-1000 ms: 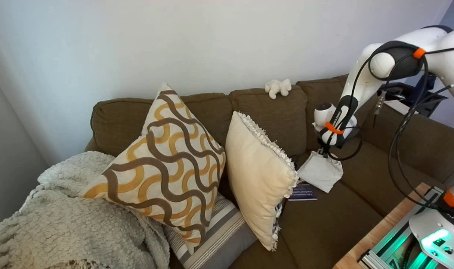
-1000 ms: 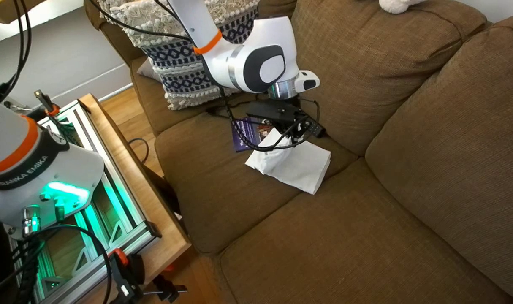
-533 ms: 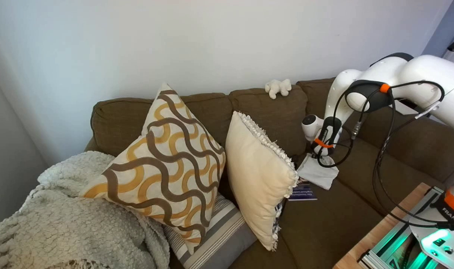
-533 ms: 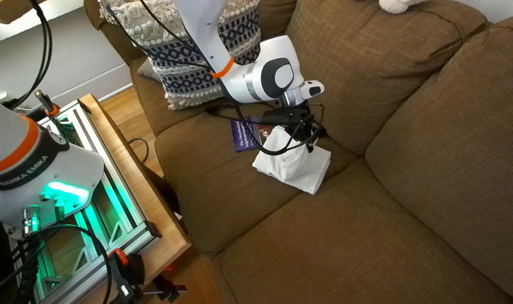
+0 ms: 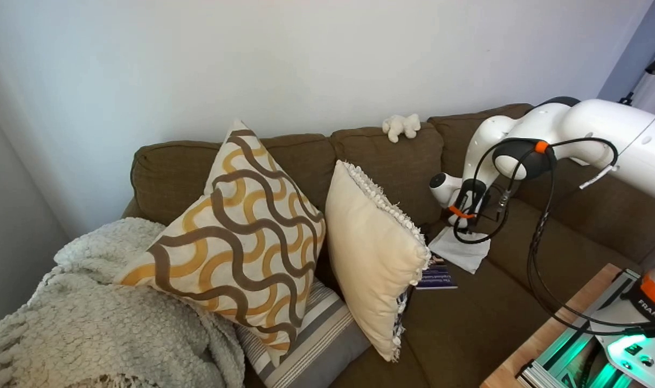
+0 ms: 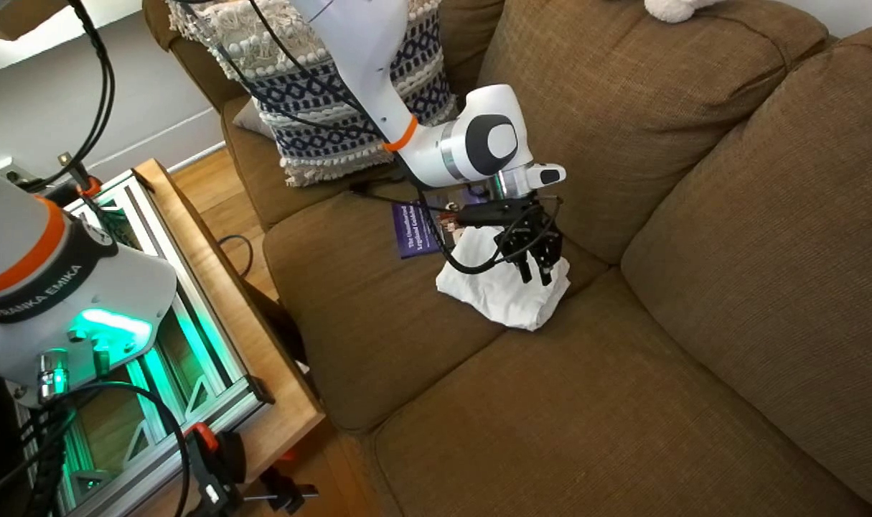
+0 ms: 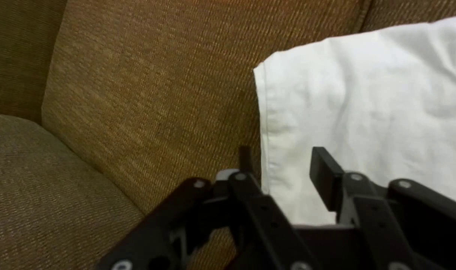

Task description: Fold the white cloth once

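The white cloth lies on the brown sofa seat, doubled over on itself into a rough, slightly wrinkled rectangle. It also shows in an exterior view, partly behind the arm. In the wrist view the cloth fills the right side, with a hemmed edge running down the middle. My gripper is open, just above the cloth's side near the backrest. In the wrist view the gripper has one finger over the sofa and one over the cloth, with the hemmed edge between them. Nothing is pinched.
A purple book lies beside the cloth. The cream fringed pillow stands near it, with a patterned pillow beyond. The backrest cushions rise close behind the gripper. A white plush toy sits on top of the backrest.
My gripper has moved down and across the cloth, toward the right in an exterior view, and opened. The raised part of the cloth has come down over the rest.
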Robot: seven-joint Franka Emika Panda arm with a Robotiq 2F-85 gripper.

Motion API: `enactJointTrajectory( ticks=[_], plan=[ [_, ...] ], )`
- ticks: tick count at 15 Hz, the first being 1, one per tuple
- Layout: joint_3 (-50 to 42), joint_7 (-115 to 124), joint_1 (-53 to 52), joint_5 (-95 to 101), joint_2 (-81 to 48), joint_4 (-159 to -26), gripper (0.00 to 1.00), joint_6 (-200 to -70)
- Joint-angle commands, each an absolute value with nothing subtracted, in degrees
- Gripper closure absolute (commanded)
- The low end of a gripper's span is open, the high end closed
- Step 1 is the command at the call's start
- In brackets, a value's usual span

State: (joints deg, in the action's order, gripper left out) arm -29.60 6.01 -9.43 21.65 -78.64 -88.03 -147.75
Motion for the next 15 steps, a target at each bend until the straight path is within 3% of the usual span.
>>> enactJointTrajectory(
  ticks=[1, 4, 13, 14, 15],
  plan=[
    [-26.72, 4.56, -7.04, 22.63, -75.48, -90.6, 0.24, -149.32],
    [-22.69, -1.23, -5.84, 23.66, -67.93, -101.12, 0.01, -155.73],
    [-8.96, -17.57, 5.08, 22.63, -50.2, -129.6, 0.0, -172.85],
    [-12.76, -14.28, 0.58, 21.67, -56.01, -121.51, 0.0, -169.49],
    [-11.21, -15.52, 1.93, 21.51, -54.17, -124.53, 0.0, -171.01]
  ],
)
